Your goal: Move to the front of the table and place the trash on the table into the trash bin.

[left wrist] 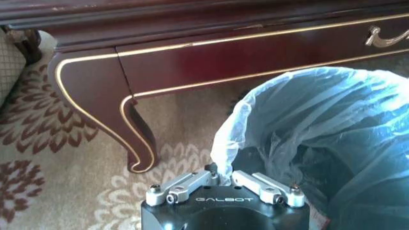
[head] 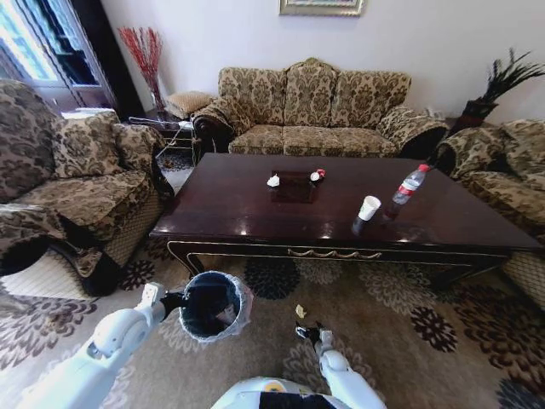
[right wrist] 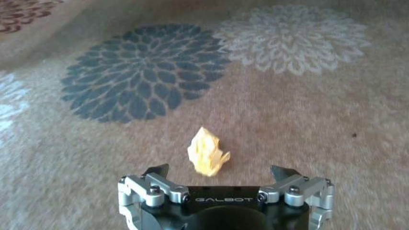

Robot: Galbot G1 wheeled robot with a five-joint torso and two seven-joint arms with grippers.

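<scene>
Daylight pours in from the window [head: 34, 43] at the upper left of the head view, blown out to white-blue. The table [head: 255, 213] shows glossy glare toward its far right corner and mirrors the paper cup [head: 369, 207] and water bottle [head: 410, 185]. Straight lines bow near the frame edges. The carpet [right wrist: 288, 96] looks soft and slightly blurred in the right wrist view.

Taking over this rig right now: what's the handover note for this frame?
Left gripper: jaws shut on the trash bin liner rim, bin held at the table's front.
Right gripper: jaws open, empty, low over the carpet by a yellow scrap.
On the table: crumpled white paper, red-and-white scrap, paper cup, water bottle.
Done: robot at the table front.
Left: all four table items, plus the yellow scrap.
</scene>
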